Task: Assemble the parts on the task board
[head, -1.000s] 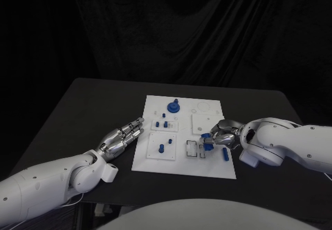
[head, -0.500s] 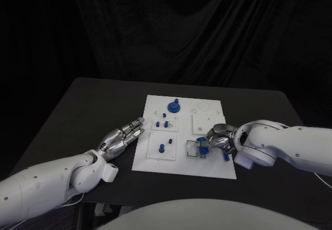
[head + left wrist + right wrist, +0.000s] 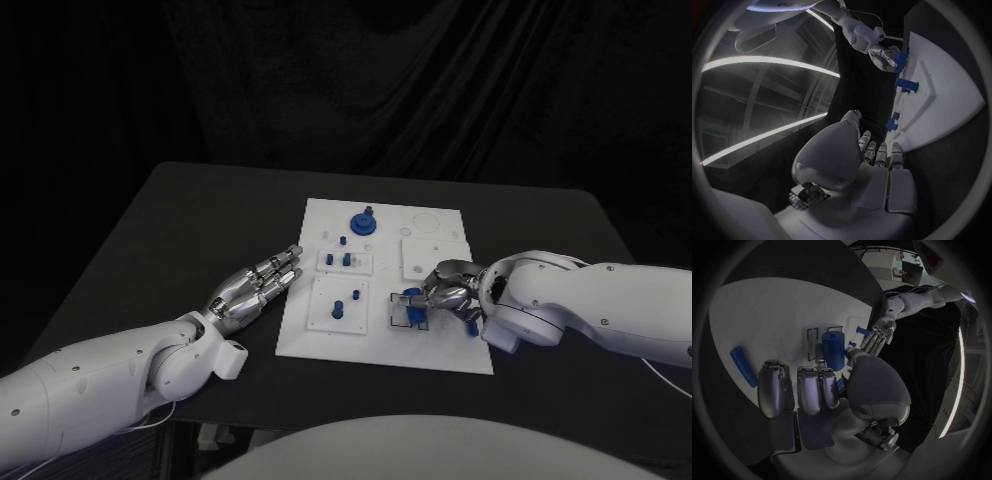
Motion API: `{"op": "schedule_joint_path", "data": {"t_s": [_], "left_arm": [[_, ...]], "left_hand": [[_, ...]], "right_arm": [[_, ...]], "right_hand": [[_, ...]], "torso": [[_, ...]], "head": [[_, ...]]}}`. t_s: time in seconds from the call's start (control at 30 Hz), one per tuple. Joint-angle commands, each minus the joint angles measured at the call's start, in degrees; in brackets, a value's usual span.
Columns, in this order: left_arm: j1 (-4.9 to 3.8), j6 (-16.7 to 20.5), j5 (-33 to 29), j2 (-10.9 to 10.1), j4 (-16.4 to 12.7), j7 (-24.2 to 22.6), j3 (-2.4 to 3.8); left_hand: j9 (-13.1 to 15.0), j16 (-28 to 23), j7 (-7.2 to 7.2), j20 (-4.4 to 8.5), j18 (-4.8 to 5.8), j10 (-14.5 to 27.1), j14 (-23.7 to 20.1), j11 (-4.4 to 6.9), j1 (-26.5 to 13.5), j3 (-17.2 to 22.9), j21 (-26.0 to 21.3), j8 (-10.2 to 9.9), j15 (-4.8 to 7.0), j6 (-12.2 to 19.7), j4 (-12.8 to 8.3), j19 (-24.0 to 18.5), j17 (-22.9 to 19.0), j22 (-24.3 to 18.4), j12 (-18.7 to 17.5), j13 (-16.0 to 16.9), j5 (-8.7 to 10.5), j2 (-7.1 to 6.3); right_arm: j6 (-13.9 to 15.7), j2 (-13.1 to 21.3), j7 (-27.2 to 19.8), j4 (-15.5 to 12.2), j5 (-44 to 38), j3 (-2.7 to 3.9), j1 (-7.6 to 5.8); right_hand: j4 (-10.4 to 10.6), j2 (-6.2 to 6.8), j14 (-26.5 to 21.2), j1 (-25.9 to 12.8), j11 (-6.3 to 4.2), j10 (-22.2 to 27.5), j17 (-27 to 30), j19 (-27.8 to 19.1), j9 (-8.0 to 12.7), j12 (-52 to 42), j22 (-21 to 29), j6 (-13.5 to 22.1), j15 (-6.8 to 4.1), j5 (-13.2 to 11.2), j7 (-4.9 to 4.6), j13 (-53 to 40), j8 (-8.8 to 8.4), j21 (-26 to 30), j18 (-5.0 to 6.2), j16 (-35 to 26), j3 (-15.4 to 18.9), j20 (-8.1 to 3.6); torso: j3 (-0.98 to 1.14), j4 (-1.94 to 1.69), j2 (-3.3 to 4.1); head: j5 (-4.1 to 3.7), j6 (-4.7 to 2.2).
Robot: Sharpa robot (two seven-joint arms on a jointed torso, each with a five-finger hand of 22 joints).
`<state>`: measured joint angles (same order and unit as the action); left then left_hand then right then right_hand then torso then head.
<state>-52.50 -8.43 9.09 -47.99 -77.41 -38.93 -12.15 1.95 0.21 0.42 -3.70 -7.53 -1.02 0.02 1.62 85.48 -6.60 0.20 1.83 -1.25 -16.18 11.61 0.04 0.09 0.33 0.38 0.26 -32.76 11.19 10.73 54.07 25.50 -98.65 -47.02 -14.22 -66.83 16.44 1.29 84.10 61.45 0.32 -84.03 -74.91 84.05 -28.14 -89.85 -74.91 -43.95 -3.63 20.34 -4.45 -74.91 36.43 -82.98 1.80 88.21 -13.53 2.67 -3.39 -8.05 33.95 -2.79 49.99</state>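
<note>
Right hand [image 3: 444, 292] has slid left, pinching a blue cylindrical part [image 3: 834, 349]; left hand [image 3: 257, 284] lies spread, empty.

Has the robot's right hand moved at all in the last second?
Yes. The right hand has slid leftward, further over the task board, carrying a blue part.

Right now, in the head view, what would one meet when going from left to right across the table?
Left hand → blue parts standing on the task board → blue part held by the right hand → right hand.
</note>
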Motion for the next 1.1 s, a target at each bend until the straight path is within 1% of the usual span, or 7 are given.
{"op": "schedule_joint_path", "data": {"t_s": [0.03, 0.2, 0.27, 0.37, 0.7, 0.97, 1.1], "left_arm": [[0.07, -0.7, -0.3, 0.2, 0.0, -3.2, 0.05], [0.09, -0.8, -0.3, 0.2, 0.0, -3.1, 0.05], [0.11, -0.8, -0.3, 0.2, 0.1, -3.1, 0.05], [0.13, -0.9, -0.3, 0.3, 0.1, -3.1, 0.05], [0.19, -1.0, -0.3, 0.4, 0.2, -2.9, 0.05], [0.24, -1.2, -0.3, 0.6, 0.3, -2.7, 0.05], [0.27, -1.2, -0.3, 0.5, 0.3, -2.7, 0.05]], "left_hand": [[0.1, -0.2, 0.33, -0.43, 1.0, -0.2, 0.0, -0.4, 0.1, 0.3, -0.1, 0.2, -0.42, 0.0, 0.0, 0.1, -0.1, 0.0, -0.1, 0.1, -0.16, -0.15], [0.1, -0.2, 0.45, -0.53, 1.06, -0.1, 0.0, -0.54, 0.0, 0.4, -0.1, 0.3, -0.57, -0.1, -0.1, 0.1, -0.1, 0.0, -0.1, 0.1, -0.07, -0.15], [0.1, -0.2, 0.45, -0.53, 1.06, -0.1, 0.0, -0.54, 0.0, 0.4, -0.1, 0.3, -0.57, -0.1, -0.1, 0.1, -0.1, 0.0, -0.1, 0.1, -0.07, -0.15], [0.1, -0.2, 0.58, -0.57, 1.1, -0.2, 0.0, -0.67, -0.1, 0.5, -0.1, 0.3, -0.64, -0.3, -0.1, 0.1, -0.1, 0.0, -0.1, 0.1, -0.05, -0.15], [0.1, -0.2, 0.67, -0.59, 1.12, -0.2, 0.0, -0.76, -0.2, 0.5, -0.1, 0.3, -0.7, -0.4, -0.1, 0.1, -0.1, 0.0, -0.1, 0.1, 0.0, -0.15], [0.2, -0.2, 0.86, -0.66, 1.24, -0.2, 0.0, -0.93, -0.3, 0.6, -0.1, 0.4, -0.91, -0.7, -0.2, 0.1, -0.1, 0.0, -0.1, 0.1, 0.06, -0.16], [0.2, -0.2, 0.86, -0.66, 1.24, -0.2, 0.0, -0.93, -0.3, 0.6, -0.1, 0.4, -0.91, -0.7, -0.2, 0.1, -0.1, 0.0, -0.1, 0.1, 0.06, -0.16]], "right_arm": [[-1.4, -0.1, 0.3, 0.1, 0.2, 0.01, 0.21], [-1.7, -0.2, 0.5, 0.2, 0.2, 0.01, 0.27], [-1.8, -0.3, 0.6, 0.2, 0.2, 0.01, 0.29], [-1.9, -0.3, 0.7, 0.3, 0.2, 0.01, 0.3], [-1.6, -0.4, 0.6, 0.3, 0.2, 0.01, 0.31], [-0.9, -0.3, 0.3, 0.2, 0.2, 0.01, 0.31], [0.7, 0.4, -0.8, -0.1, 0.2, 0.01, 0.31]], "right_hand": [[0.2, -0.44, 5.0, -2.0, 0.32, -6.0, -11.1, 2.7, 0.3, -0.2, -12.4, 0.0, 0.44, -2.4, -0.37, -15.1, -0.28, 0.5, 0.21, -0.4, 1.6, 0.35], [0.3, -0.84, 5.0, -4.0, 0.28, -6.0, -11.0, 2.7, 0.5, -0.2, -12.4, 0.0, 0.41, -5.0, -0.31, -15.1, -0.31, 0.6, 0.23, -0.4, 3.4, 0.34], [0.2, -0.68, 5.0, -5.0, 0.24, -6.0, -11.0, 2.6, 0.6, -0.2, -12.3, 0.0, 0.38, -4.3, -0.28, -15.1, -0.3, 0.8, 0.27, -0.4, 4.7, 0.31], [0.2, -0.82, 5.0, -5.4, 0.22, -6.0, -11.0, 2.6, 0.6, -0.2, -12.3, 0.0, 0.35, -5.3, -0.26, -15.1, -0.29, 0.8, 0.28, -0.5, 5.8, 0.28], [0.2, -2.4, 5.0, -8.4, 0.25, -6.0, -11.3, 2.4, 1.0, -0.2, -12.2, 0.2, 0.37, -13.4, -0.28, -15.1, -0.18, 1.4, 0.4, -0.3, 11.5, 0.29], [0.3, -2.9, 5.1, -8.8, 0.3, -6.0, -11.3, 2.3, 1.1, -0.2, -12.0, 0.4, 0.42, -14.8, -0.34, -15.1, -0.17, 1.8, 0.5, -0.3, 13.0, 0.33], [0.2, -3.03, 5.1, -8.4, 0.27, -6.0, -11.3, 2.3, 1.0, -0.2, -12.0, 0.1, 0.41, -14.3, -0.28, -15.1, 0.06, 1.8, 0.51, -0.3, 13.3, 0.32]], "torso": [[0.0, -0.03, -0.01], [-0.02, -0.06, 0.01], [-0.02, -0.09, 0.02], [-0.03, -0.08, 0.01], [0.0, 0.08, 0.05], [0.03, 0.04, 0.04], [0.02, 0.02, -0.01]], "head": [[0.06, 0.01], [-0.03, 0.01], [-0.1, 0.01], [-0.08, 0.01], [0.08, 0.01], [0.1, 0.01], [0.28, 0.01]]}}
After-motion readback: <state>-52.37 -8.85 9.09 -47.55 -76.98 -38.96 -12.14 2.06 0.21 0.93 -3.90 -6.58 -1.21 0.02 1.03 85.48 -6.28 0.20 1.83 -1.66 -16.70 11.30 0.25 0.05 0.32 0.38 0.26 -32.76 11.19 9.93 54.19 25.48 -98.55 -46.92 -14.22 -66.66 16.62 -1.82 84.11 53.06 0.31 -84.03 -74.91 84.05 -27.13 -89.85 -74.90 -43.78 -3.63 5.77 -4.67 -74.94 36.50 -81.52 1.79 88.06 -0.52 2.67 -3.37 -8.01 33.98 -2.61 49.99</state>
